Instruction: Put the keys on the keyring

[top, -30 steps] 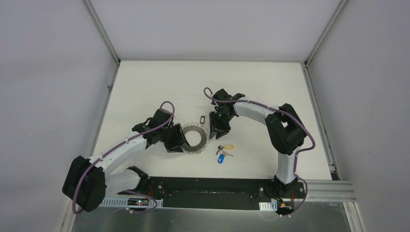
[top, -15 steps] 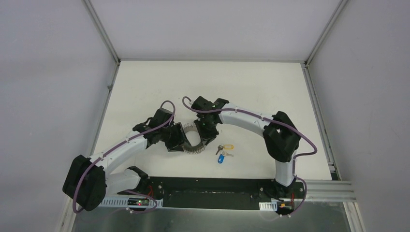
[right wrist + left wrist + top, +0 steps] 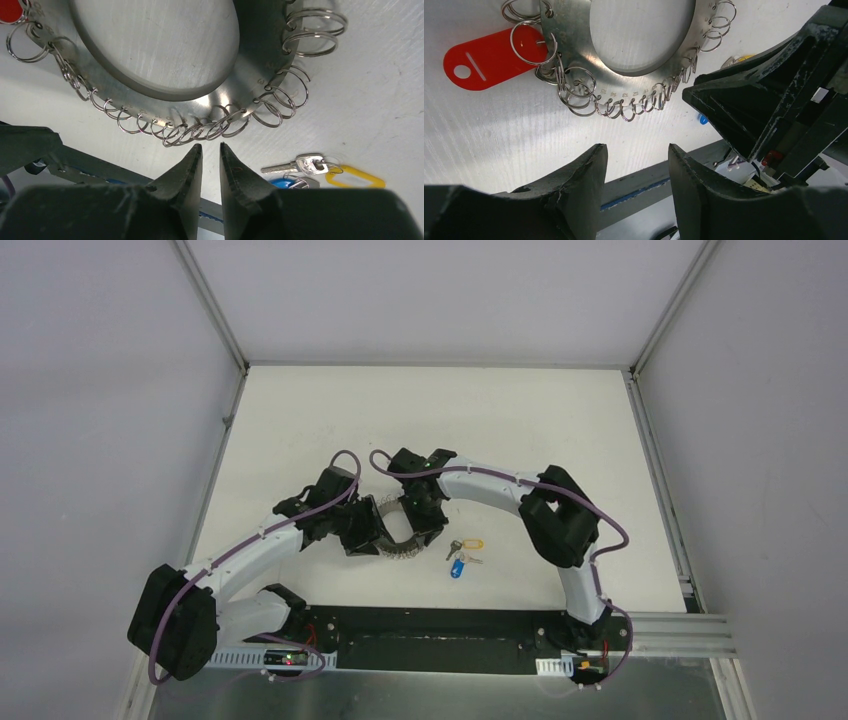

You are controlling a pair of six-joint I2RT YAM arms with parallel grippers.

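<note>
The keyring is a flat metal disc (image 3: pixel 260 65) with several split rings along its rim (image 3: pixel 569 30); from above only part of it (image 3: pixel 401 549) shows between the two grippers. The keys lie together just right of it: a silver key (image 3: pixel 292 165) with a yellow tag (image 3: pixel 356 177) and one with a blue tag (image 3: pixel 284 182), also seen from above (image 3: pixel 461 552). My right gripper (image 3: pixel 210 146) hovers at the disc's near rim, its jaws a narrow gap apart and empty. My left gripper (image 3: pixel 637 150) stands open and empty at the disc's left side.
A red tag (image 3: pixel 488 59) hangs on a ring at the disc's far left. The right gripper's black body (image 3: pixel 769 95) fills the right of the left wrist view. A black base rail (image 3: pixel 440 625) runs along the near edge; metal frame posts (image 3: pixel 215 310) stand at the back corners.
The right arm has swung left from beyond the disc's right edge to over the disc, and its jaws have narrowed. The left arm and the keys have stayed put.
</note>
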